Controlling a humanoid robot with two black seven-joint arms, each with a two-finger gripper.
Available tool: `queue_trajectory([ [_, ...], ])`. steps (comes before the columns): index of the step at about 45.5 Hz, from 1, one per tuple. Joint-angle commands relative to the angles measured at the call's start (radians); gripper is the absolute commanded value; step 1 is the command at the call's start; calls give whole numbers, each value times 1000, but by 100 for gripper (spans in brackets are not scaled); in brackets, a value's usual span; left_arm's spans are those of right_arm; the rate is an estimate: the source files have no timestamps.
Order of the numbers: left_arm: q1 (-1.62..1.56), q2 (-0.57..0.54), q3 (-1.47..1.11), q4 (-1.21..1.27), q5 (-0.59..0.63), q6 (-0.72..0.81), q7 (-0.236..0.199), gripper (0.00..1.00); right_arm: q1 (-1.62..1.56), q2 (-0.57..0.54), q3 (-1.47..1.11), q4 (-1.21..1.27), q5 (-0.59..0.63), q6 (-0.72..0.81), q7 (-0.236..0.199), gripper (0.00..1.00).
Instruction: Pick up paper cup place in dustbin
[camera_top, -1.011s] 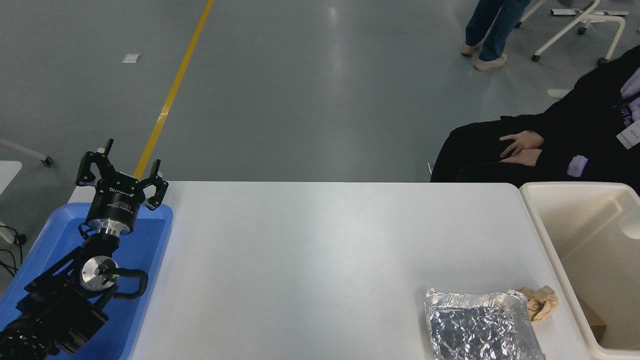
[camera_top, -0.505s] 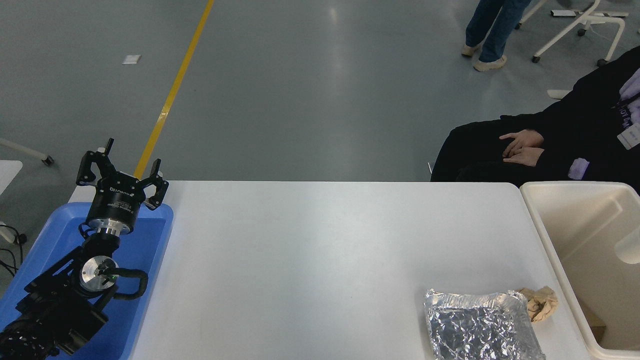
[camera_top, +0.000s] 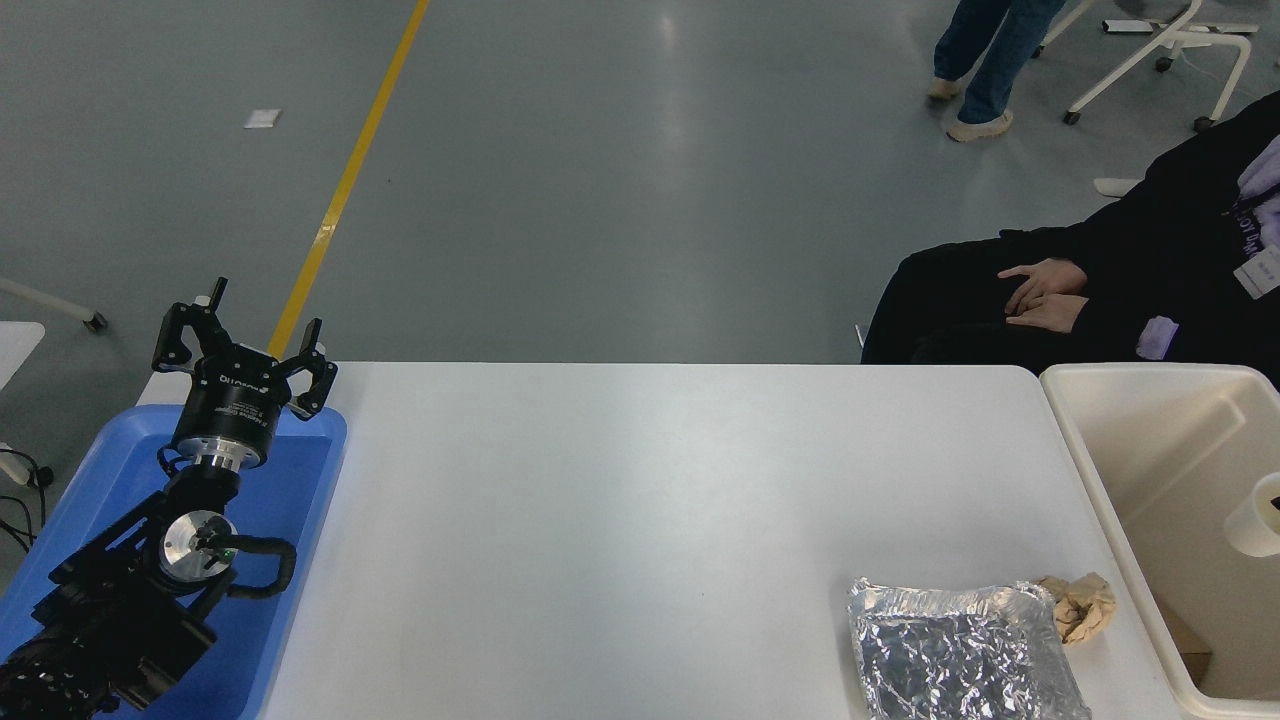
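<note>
Cup (camera_top: 1258, 516) inside dustbin (camera_top: 1090, 480) at frame edge, apparently midair; right gripper released.

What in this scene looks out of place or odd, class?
The paper cup is inside the dustbin, tilted at the picture's right edge and partly cut off. A crumpled brown paper wad lies loose on the table beside a foil packet.
</note>
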Motion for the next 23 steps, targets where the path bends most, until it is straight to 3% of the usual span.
queue_trajectory([
  [1,0,-1,0,-1,0,0,0,99,40,3,2,34,-7,-56,1,86],
  [5,0,1,0,-1,0,-2,0,99,120,-24,0,144,-14,-55,-1,86],
  [12,0,-1,0,-1,0,-2,0,99,317,-199,-13,484,-14,-52,-1,87],
  [18,0,1,0,-1,0,-5,0,99,558,-290,-120,767,-11,-44,1,99],
  [23,-2,1,0,-1,0,-5,0,99,791,-300,-309,949,-11,19,1,100],
])
